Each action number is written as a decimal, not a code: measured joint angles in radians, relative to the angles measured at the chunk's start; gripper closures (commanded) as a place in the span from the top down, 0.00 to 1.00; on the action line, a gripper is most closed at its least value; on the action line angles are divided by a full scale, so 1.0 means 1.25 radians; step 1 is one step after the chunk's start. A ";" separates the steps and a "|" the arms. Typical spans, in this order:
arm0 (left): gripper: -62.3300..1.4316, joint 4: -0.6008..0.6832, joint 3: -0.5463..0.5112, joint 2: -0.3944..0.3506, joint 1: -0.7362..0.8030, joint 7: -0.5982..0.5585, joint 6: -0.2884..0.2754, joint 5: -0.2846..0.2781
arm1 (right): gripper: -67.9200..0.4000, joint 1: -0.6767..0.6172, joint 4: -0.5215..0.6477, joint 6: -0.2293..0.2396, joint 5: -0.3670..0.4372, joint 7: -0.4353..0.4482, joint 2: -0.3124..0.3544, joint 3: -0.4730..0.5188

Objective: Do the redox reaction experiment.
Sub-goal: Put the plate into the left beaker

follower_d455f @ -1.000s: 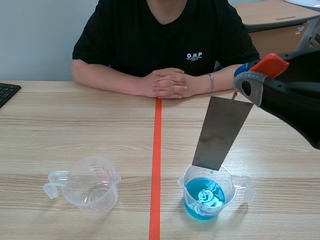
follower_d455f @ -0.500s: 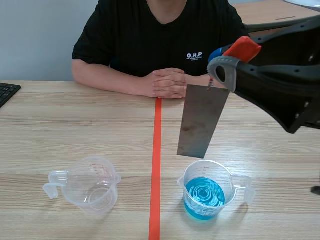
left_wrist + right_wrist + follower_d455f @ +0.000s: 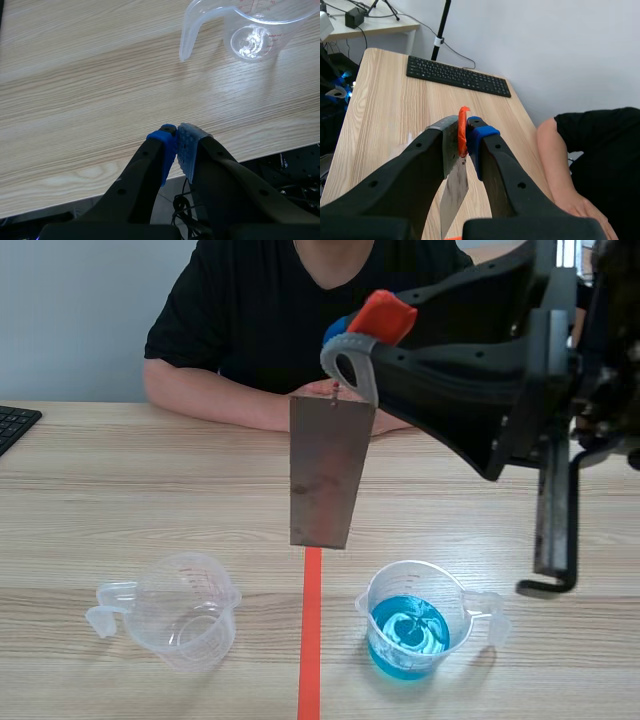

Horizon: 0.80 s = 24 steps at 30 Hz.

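My right gripper [image 3: 347, 352] is raised high above the table [image 3: 120, 490] and is clenched on an orange-red piece at the top of the metal plate [image 3: 328, 470]. The plate hangs down from it almost upright, grey with brownish patches. In the right wrist view the plate [image 3: 454, 195] drops away between my two fingers. The orange-red piece [image 3: 463, 131] sits between the pads at the plate's top; I cannot tell what it is.

I call the far side of the table 12 o'clock. In the scene view the plate's lower edge lies over the orange tape line [image 3: 312, 630] and touches neither cup. The cup of blue liquid [image 3: 410, 625] stands on the table at about 4 o'clock from that edge, just right of the tape, with its handle pointing to 3 o'clock. The empty clear measuring cup [image 3: 185, 608] stands at about 8 o'clock from the plate's edge, well left of the tape, with its handle pointing to 9 o'clock.

My left gripper [image 3: 176, 137] is closed on nothing, its blue pads pressed together. It hovers low over the table's near edge, and the empty cup [image 3: 250, 25] is ahead of it at about 1 o'clock.

A person in a black shirt [image 3: 300, 310] sits at 12 o'clock, forearms on the table. A black keyboard [image 3: 15, 425] lies at the table's edge at about 10 o'clock.
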 measured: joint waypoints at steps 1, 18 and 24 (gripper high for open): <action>0.09 0.000 0.000 0.000 0.000 0.000 0.000 0.000 | 0.03 0.017 0.000 -0.003 0.002 -0.011 -0.004 -0.015; 0.09 0.000 0.000 0.000 0.000 0.000 0.000 0.000 | 0.03 0.222 0.000 -0.071 0.006 -0.219 -0.188 -0.282; 0.09 0.000 0.000 0.000 0.000 0.003 0.000 0.000 | 0.03 0.264 -0.033 -0.078 0.010 -0.279 -0.272 -0.354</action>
